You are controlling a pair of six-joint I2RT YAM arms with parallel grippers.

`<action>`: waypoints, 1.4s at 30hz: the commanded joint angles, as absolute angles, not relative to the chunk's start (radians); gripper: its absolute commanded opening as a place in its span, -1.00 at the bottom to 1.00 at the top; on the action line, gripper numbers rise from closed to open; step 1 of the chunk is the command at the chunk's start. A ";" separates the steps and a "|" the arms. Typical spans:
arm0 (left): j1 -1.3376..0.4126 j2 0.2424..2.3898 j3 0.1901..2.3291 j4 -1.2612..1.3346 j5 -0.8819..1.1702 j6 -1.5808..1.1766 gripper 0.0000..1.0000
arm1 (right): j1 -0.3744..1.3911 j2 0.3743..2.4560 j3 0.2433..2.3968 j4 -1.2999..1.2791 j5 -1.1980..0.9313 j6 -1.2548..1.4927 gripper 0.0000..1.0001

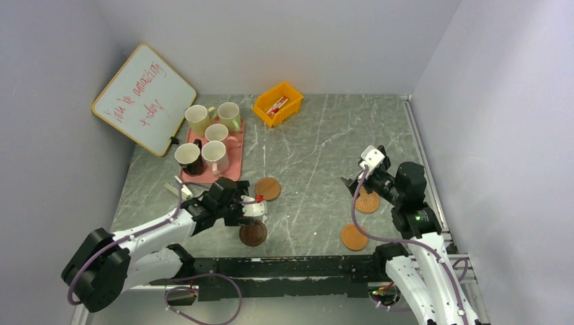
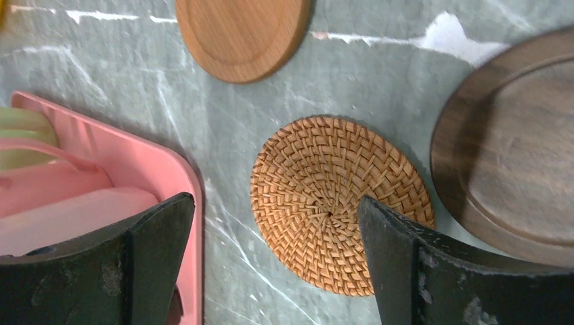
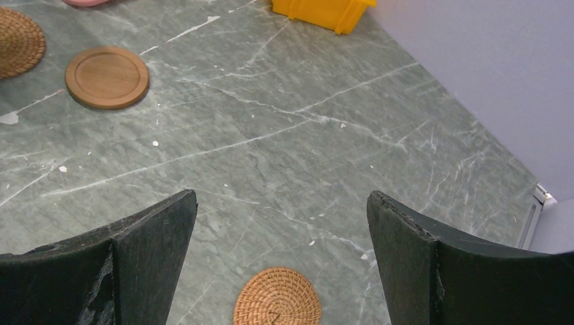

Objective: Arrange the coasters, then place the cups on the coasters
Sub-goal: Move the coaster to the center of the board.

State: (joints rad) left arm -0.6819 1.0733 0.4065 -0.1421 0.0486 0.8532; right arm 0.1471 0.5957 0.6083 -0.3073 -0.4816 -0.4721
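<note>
- Left tool [image 2: 274, 206]: jaws spread as wide as they go, nothing held. It hangs over a woven coaster [image 2: 342, 203] that lies flat on the counter [image 1: 311, 156], between the two fingers in my wrist view.
- Around that coaster, left wrist view: plain orange-brown coaster [image 2: 240, 34] at 11 o'clock, dark brown coaster [image 2: 514, 149] at 3 o'clock, corner of the pink tray [image 2: 162, 162] at 9 o'clock. None of them touch.
- Right tool [image 3: 281, 200]: jaws equally wide, empty. A second woven coaster [image 3: 277, 298] lies flat on the counter below it, untouched.
- Top view: a fifth coaster [image 1: 354, 237], orange, sits near the second woven one, at its 7 o'clock. I cannot make out its surface.
- Cups: all five stand upright on the pink tray, at 10 o'clock on the counter. Pale green cups [image 1: 198, 118] [image 1: 229, 115] are at the far end, pale pink cups [image 1: 218, 134] [image 1: 215, 157] in the middle, and the black cup [image 1: 187, 158] at the tray's 7 o'clock. No cup is on a coaster yet.
- Yellow bin [image 1: 277, 103]: 12 o'clock on the counter.
</note>
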 commanded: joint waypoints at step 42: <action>-0.705 1.547 0.894 0.169 -0.270 0.550 0.93 | 0.281 1.106 0.853 -0.003 -0.277 -0.358 1.00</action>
State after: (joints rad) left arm -0.7475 1.5681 0.9470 0.0879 -0.1993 0.5625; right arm 0.2775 1.0355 0.7677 -0.0956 -0.2703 -0.4171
